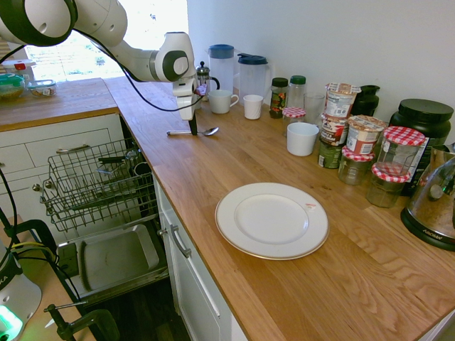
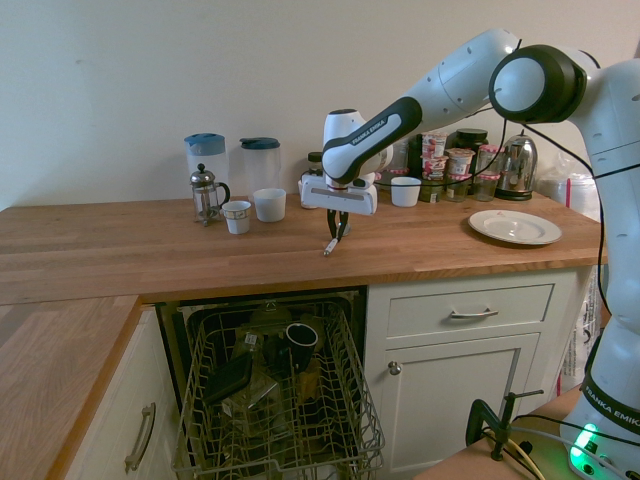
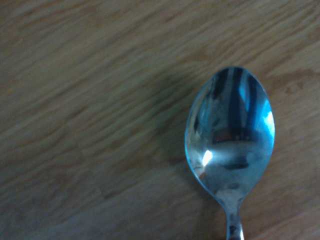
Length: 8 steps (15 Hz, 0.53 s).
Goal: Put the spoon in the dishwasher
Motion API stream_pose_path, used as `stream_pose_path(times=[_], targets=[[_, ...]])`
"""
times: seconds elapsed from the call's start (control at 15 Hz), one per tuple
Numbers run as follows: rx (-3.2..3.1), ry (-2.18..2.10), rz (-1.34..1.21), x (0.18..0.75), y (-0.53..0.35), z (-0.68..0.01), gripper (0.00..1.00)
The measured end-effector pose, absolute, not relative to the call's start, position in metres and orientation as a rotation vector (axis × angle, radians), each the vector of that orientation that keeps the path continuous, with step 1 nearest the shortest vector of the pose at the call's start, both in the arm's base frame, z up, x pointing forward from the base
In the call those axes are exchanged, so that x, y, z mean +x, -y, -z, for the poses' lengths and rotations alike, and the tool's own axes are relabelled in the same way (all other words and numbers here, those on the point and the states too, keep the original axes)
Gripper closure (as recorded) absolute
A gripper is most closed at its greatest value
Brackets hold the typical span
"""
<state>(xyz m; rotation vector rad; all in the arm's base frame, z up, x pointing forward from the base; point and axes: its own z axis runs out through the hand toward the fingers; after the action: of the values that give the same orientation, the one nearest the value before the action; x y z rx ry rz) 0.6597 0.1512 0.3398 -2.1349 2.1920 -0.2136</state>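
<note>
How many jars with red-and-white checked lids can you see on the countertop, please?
4: one and another in front of it at the right end beside the kettle, one just left of them, and a smaller one further back behind the white cup. Others may be hidden.

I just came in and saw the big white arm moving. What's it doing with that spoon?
The robot arm's tool points straight down and is shut on the handle of the spoon, which lies on the wooden countertop near the mugs. Below, the dishwasher stands open with its wire rack pulled out, already holding a few dishes. The spoon hasn't gone in yet.
</note>
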Motion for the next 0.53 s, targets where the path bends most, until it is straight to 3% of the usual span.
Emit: stream_pose_path(times=[0.27,0.53], targets=[[-2.202,-2.103,0.243,0.617,-0.179,-0.38,1.0],[-2.316,-1.982,0.275,0.539,-0.233,-0.409,1.0]])
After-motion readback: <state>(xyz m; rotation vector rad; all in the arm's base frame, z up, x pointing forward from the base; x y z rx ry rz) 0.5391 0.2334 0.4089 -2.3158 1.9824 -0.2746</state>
